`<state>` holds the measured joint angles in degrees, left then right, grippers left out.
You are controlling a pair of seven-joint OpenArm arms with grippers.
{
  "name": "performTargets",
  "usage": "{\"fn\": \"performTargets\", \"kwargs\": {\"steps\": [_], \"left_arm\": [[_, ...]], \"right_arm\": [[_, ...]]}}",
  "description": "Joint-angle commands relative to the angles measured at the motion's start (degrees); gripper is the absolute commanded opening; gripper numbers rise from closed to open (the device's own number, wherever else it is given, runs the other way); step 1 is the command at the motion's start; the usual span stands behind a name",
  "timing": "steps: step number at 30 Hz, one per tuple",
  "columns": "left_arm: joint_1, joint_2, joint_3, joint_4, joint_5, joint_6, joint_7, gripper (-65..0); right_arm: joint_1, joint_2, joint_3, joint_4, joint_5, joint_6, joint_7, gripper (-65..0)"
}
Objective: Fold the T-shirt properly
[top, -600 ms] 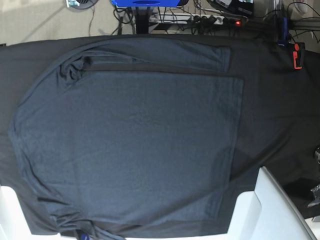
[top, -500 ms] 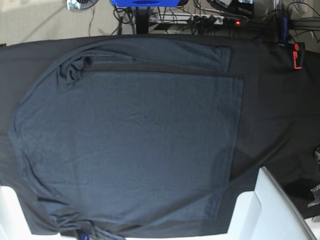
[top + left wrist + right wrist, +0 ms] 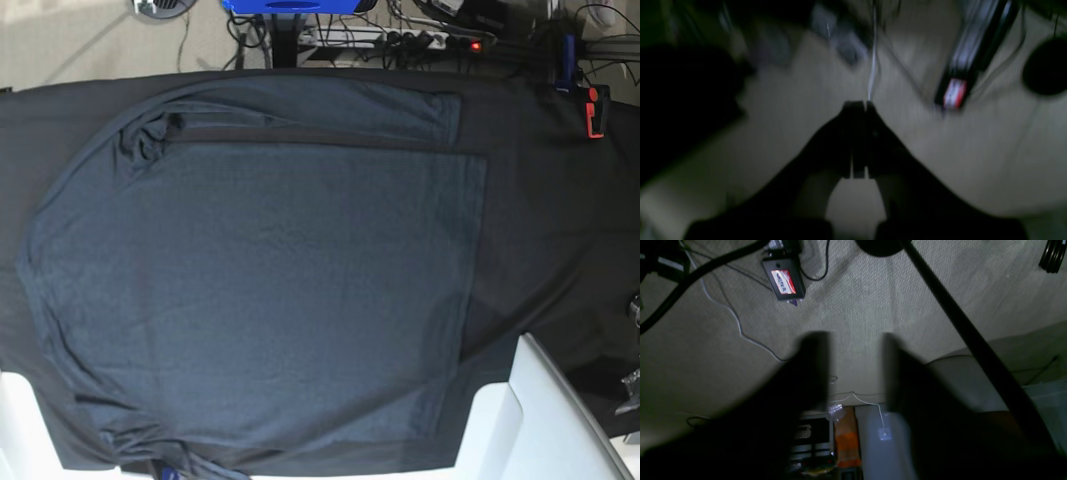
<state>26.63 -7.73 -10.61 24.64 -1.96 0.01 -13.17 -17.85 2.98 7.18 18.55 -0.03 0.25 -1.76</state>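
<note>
Left gripper (image 3: 860,105): dark fingers pressed together at the centre of the left wrist view, nothing between them, seen against a blurred beige floor with a black box bearing a red-and-white label (image 3: 955,91) at upper right. Right gripper (image 3: 855,366): two dark fingers standing apart with a clear gap at the centre of the right wrist view, holding nothing; through the gap showed beige carpet (image 3: 873,300), a thin white cable (image 3: 736,323) at left, and a black device with a red label (image 3: 783,281) at upper left; a black pole (image 3: 973,336) ran diagonally across the right half of that frame. Neither gripper showed in the base view; only white panels occupied its lower right (image 3: 545,420) and lower left corners. T-shirt (image 3: 260,300): slate-grey knit, spread flat over most of the base view, its collar end bunched at upper left, a band folded over along the upper edge, its straight hem running down the right of centre. It lay upon a black table cloth (image 3: 560,220), which reached the frame's right edge. An orange clamp (image 3: 596,110) sat at upper right of the cloth.
</note>
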Motion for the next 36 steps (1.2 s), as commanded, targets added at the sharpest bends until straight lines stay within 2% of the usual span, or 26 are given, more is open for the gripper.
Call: {"fn": "performTargets", "kwargs": {"steps": [1, 4, 9, 14, 17, 20, 23, 25, 27, 29, 30, 31, 33, 34, 36], "left_arm": [[3.39, -0.49, 0.02, 3.27, -0.20, 0.30, -1.03, -65.0], [8.22, -0.49, -0.07, 11.53, -0.20, 0.30, -2.61, -65.0], [13.59, -0.58, -0.07, 21.91, -0.29, 0.30, -2.79, -65.0], [19.57, -0.49, -0.42, 34.57, -0.81, 0.30, -2.61, -65.0], [23.96, -0.49, -0.60, 44.50, -0.90, 0.30, -2.44, -65.0], [27.65, -0.23, -0.69, 55.75, -0.99, 0.30, -2.35, -65.0], [28.88, -0.05, -0.60, 63.40, -0.99, 0.30, -2.08, -65.0], [28.44, -0.05, -0.60, 67.71, -1.52, 0.30, 1.43, -65.0], [26.95, -0.23, -0.69, 72.02, -5.21, 0.30, 7.94, -65.0], [25.54, -1.11, -0.77, 75.53, -11.45, 0.30, 14.44, -65.0], [24.93, -1.81, -0.77, 76.50, -13.91, 0.30, 16.47, -63.4], [24.31, -2.43, -0.77, 76.94, -16.37, 0.30, 17.78, -55.9], [22.99, -3.92, -0.77, 76.85, -21.56, 0.30, 19.10, -42.8], [22.03, -4.63, -0.77, 76.67, -23.49, 0.30, 19.19, -39.5], [20.80, -5.59, -0.77, 75.62, -26.40, 0.30, 19.19, -37.5]], "right_arm": [[-2.33, 0.49, 0.07, 2.42, -0.01, -0.21, -0.13, -65.0], [-7.25, 0.49, -0.02, 9.45, -0.10, -0.30, -0.13, -62.4], [-16.13, 0.23, 0.07, 22.55, -0.01, -0.38, -0.31, -62.3], [-27.82, -1.27, 0.34, 48.40, 0.16, -0.38, -6.46, -64.7], [-33.71, -1.27, 0.42, 64.14, 0.16, -0.38, -7.16, -64.5], [-36.53, -1.27, 0.42, 77.15, 0.16, -0.38, -7.16, -64.2], [-36.44, -1.36, 0.51, 84.97, 1.75, -0.38, -7.16, -63.5], [-36.00, -1.36, 0.51, 89.10, 7.55, -0.38, -7.25, -56.9], [-35.21, -1.09, 0.51, 92.09, 14.76, -0.47, -7.25, -42.6], [-34.24, 0.40, 0.34, 93.32, 20.65, -0.47, -7.25, -23.9], [-33.89, 0.93, 0.25, 93.41, 22.67, -0.30, -7.25, -17.1], [-33.54, 1.63, 0.07, 93.41, 24.52, -0.30, -7.25, -11.6], [-32.75, 2.60, -0.02, 93.32, 29.35, -0.21, -7.25, -7.4], [-32.22, 3.13, -0.02, 93.23, 32.16, -0.12, -7.25, -7.4], [-31.34, 4.80, 0.07, 92.97, 36.56, -0.12, -7.25, -7.4]]}}
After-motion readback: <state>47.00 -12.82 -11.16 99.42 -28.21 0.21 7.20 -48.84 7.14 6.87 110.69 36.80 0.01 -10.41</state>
